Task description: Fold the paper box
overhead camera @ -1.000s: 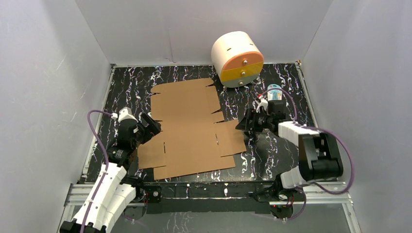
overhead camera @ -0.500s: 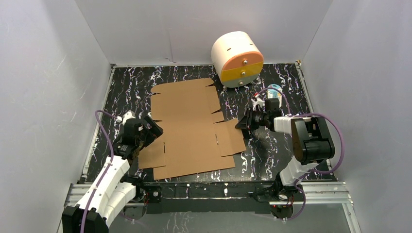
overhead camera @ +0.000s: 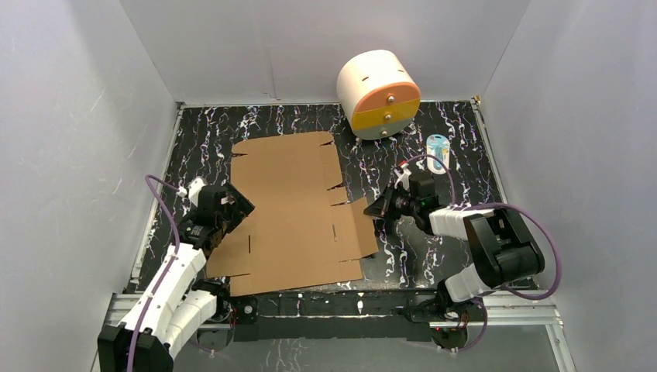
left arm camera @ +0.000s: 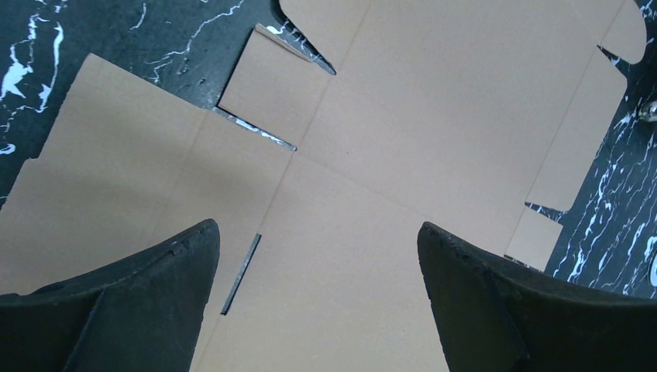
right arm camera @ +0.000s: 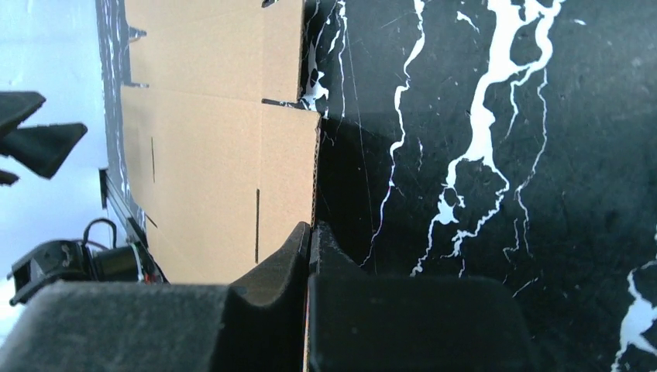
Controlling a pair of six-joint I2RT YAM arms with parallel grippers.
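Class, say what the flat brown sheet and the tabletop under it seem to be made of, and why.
The brown sheet: corrugated cardboard, matte; its cut edge shows thickness in the right wrist view. The tabletop: black with white veins, marble-look; real stone or printed covering, cannot tell.

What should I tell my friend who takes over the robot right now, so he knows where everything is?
The left gripper is open and hovers over the left part of the paper box.
The right gripper is shut on the edge of its right flap.
The paper box lies mostly flat on the table, the outer part of its right flap bent up, with the white cylinder behind it, apart.
Done: only that grip.
Left: all the folding; only the right flap's outer part is tilted up yet.
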